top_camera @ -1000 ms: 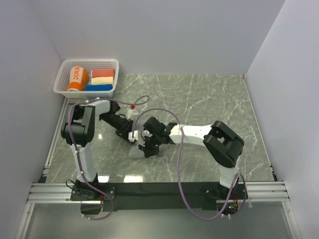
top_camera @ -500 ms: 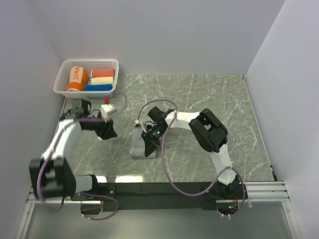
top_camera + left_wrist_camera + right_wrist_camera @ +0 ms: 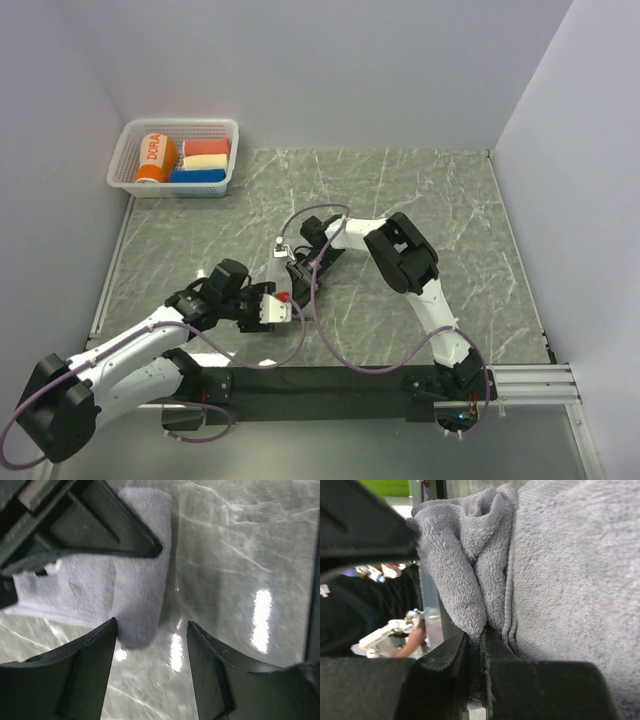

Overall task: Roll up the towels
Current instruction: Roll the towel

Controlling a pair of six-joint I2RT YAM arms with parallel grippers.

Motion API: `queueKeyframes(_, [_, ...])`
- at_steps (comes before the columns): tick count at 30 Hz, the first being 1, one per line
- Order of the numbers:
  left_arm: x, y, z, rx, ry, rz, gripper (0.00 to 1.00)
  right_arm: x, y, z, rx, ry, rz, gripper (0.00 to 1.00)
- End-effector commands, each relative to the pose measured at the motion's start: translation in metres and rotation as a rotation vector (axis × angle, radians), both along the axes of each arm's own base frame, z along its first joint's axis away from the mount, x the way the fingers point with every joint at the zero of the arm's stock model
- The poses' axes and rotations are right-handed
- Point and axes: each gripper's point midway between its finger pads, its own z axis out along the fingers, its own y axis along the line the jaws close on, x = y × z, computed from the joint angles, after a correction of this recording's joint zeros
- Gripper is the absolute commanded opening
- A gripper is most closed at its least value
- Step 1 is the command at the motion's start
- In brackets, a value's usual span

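Left arm has mainly turned its gripper; left gripper (image 3: 151, 624) sits with jaws spread, just off the end of the plain grey terry towel (image 3: 140, 575). The towel lies part-rolled mid-way across the green marbled table (image 3: 430, 200). Right gripper (image 3: 475, 636) is pinched tight on a fold of it. The orange "DORA" towel roll (image 3: 153, 155) is in the white mesh basket (image 3: 180, 122). My advice: pin the free end, turn both ends evenly, keep the roll snug.
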Motion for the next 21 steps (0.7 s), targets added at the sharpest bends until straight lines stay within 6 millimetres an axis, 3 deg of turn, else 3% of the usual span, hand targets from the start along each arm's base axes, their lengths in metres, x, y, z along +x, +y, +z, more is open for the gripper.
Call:
queueKeyframes(1, [0.020, -0.020, 0.010, -0.021, -0.139, -0.011, 0.63, -0.004, -0.027, -0.057, -0.208, -0.043, 0.032, 0.00])
queueKeyframes(5, [0.024, -0.032, 0.000, 0.000, -0.187, -0.029, 0.63, -0.002, -0.028, -0.060, -0.217, -0.028, 0.030, 0.00])
queueKeyframes(8, [0.020, -0.034, -0.020, 0.049, -0.142, -0.051, 0.58, -0.002, -0.027, -0.058, -0.218, -0.021, 0.025, 0.00])
queueKeyframes(11, [0.012, -0.032, -0.033, 0.079, -0.081, -0.064, 0.43, 0.000, -0.027, -0.053, -0.211, -0.027, 0.019, 0.00])
queueKeyframes(12, [0.003, -0.028, -0.044, 0.107, -0.026, -0.078, 0.34, 0.003, -0.028, -0.051, -0.206, -0.032, 0.011, 0.00])
queueKeyframes(15, [-0.015, -0.018, -0.059, 0.164, 0.090, -0.080, 0.19, 0.007, -0.027, -0.043, -0.203, -0.053, 0.000, 0.01])
queueKeyframes(16, [-0.020, -0.017, -0.061, 0.167, 0.124, -0.081, 0.16, 0.008, -0.028, -0.041, -0.208, -0.060, -0.004, 0.04])
queueKeyframes(19, [-0.036, -0.013, -0.067, 0.194, 0.225, -0.089, 0.06, 0.020, -0.028, -0.027, -0.203, -0.100, -0.037, 0.25])
queueKeyframes(21, [-0.028, -0.013, -0.064, 0.202, 0.234, -0.070, 0.02, 0.033, -0.031, -0.013, -0.205, -0.157, -0.072, 0.30])
